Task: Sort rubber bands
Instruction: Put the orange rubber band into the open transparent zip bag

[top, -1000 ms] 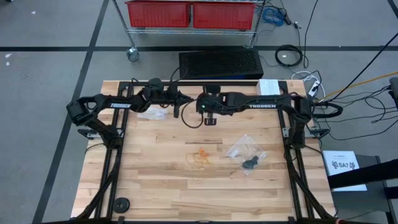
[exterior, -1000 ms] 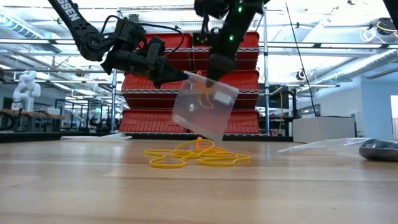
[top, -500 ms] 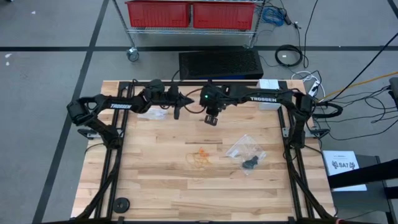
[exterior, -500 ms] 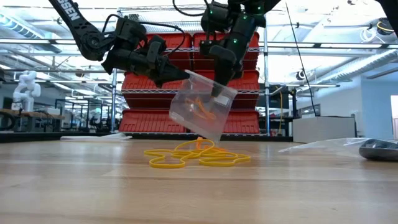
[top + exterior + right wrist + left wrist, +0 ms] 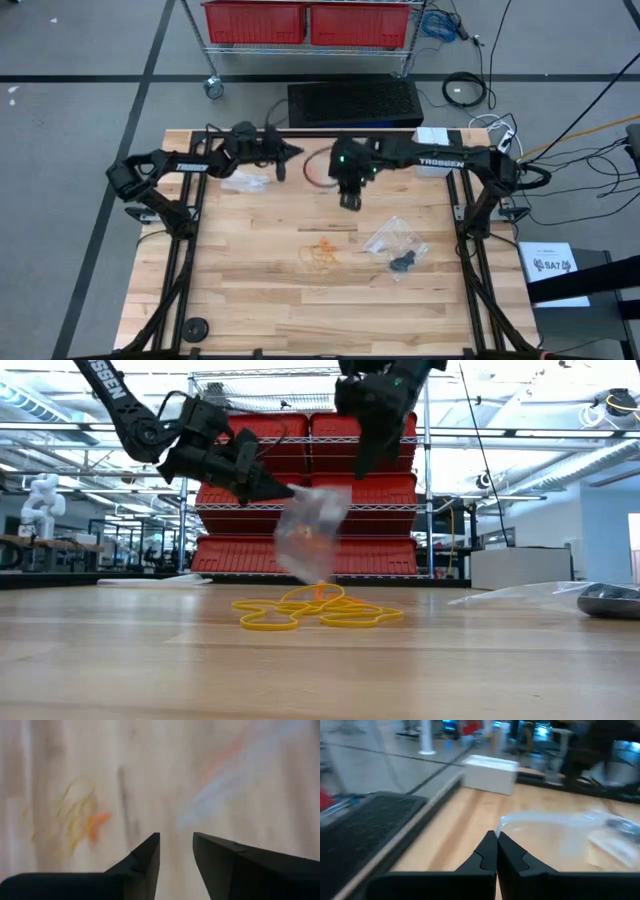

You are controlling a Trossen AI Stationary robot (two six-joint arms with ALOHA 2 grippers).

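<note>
Left gripper (image 5: 285, 490): clenched on a corner of a clear, limp plastic bag (image 5: 308, 532) hanging above the wooden table (image 5: 250, 290). Right gripper (image 5: 176, 851): fingers parted, empty, raised. Rubber bands (image 5: 318, 609): thin yellow-orange loops, tangled on the table below the bag.

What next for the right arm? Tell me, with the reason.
Probably lower the right pincer toward the rubber band pile to pick one. Its jaws stand apart with nothing between them, and the left pincer alone holds the clear bag, with orange bands inside, above the table.
</note>
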